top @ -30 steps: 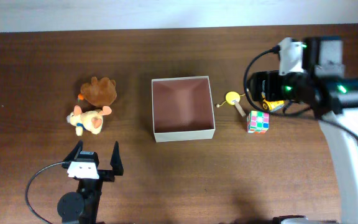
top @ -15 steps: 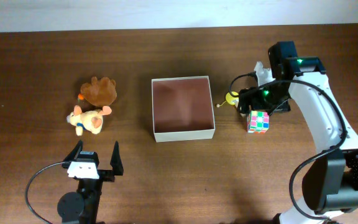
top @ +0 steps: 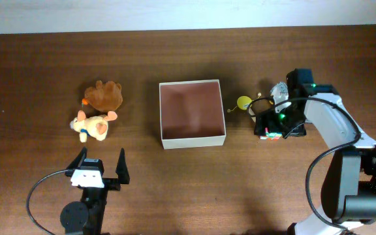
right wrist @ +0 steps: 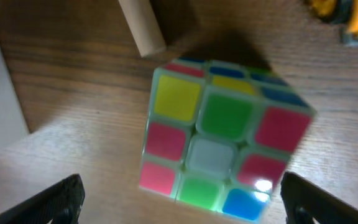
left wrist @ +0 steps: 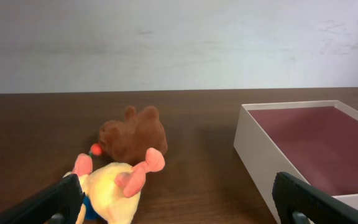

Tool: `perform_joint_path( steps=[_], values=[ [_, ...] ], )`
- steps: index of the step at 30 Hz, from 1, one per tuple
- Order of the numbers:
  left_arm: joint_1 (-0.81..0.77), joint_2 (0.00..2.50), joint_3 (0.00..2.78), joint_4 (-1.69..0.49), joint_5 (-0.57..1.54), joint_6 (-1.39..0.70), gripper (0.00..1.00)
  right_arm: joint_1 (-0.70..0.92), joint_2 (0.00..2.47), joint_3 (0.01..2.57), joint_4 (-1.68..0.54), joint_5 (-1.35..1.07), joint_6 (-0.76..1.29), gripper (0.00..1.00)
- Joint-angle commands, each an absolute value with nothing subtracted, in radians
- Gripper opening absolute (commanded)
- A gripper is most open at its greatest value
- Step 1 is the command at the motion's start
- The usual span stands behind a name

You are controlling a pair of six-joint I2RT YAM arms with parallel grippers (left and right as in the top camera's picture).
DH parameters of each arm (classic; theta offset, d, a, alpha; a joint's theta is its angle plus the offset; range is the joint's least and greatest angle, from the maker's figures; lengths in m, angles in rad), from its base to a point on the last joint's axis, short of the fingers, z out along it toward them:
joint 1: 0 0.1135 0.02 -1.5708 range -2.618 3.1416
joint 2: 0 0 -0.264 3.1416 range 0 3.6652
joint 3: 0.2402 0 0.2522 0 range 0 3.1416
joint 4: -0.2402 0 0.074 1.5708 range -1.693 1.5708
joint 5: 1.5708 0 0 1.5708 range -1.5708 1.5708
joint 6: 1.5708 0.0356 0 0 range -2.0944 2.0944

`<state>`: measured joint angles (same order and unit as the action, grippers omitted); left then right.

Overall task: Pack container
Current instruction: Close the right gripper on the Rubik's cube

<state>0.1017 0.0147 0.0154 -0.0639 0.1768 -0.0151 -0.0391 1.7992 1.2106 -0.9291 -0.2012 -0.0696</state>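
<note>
Container (top: 193,139) empty — left gripper (top: 102,156), right gripper (right wrist: 182,194) both splayed wide, latter over cube (right wrist: 222,149)

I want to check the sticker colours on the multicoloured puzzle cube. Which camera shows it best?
The right wrist view: the multicoloured puzzle cube sits close and central, sticker colours plain. Overhead, the right gripper covers nearly all of it; only a coloured edge peeks out. The left wrist view misses it.

Centre: the container (top: 194,140). To its left I see two toys, the rear plush (top: 104,95) just behind the front plush (top: 91,125). The left gripper (top: 101,167) sits before them. To the container's right lies a yellow rattle drum, with the cube (right wrist: 222,155) before it, under the right gripper (top: 273,125).
</note>
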Motion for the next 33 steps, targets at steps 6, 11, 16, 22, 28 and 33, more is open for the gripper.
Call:
perform_joint_path(
  steps=[6, 11, 16, 22, 28, 33],
  values=[
    [0.108, 0.005, 0.009, -0.064, 0.188, -0.006, 0.99, -0.005, 1.793, 1.148, -0.805, -0.103, -0.123, 0.96],
    [0.108, 0.005, 0.009, -0.064, 0.187, -0.006, 0.99, -0.005, 1.793, 1.148, -0.735, -0.058, -0.123, 0.95],
    [0.108, 0.005, 0.009, -0.064, 0.188, -0.006, 0.99, -0.005, 1.794, 1.148, -0.708, -0.04, -0.123, 0.88],
    [0.108, 0.005, 0.009, -0.064, 0.188, -0.006, 0.99, -0.005, 1.835, 1.148, -0.706, -0.064, -0.123, 0.86],
    [0.108, 0.005, 0.009, -0.064, 0.188, -0.006, 0.99, -0.005, 1.905, 1.148, -0.699, -0.075, -0.119, 0.83],
    [0.108, 0.005, 0.009, -0.064, 0.188, -0.006, 0.99, -0.005, 1.921, 1.148, -0.698, -0.075, -0.119, 0.71]
  ],
)
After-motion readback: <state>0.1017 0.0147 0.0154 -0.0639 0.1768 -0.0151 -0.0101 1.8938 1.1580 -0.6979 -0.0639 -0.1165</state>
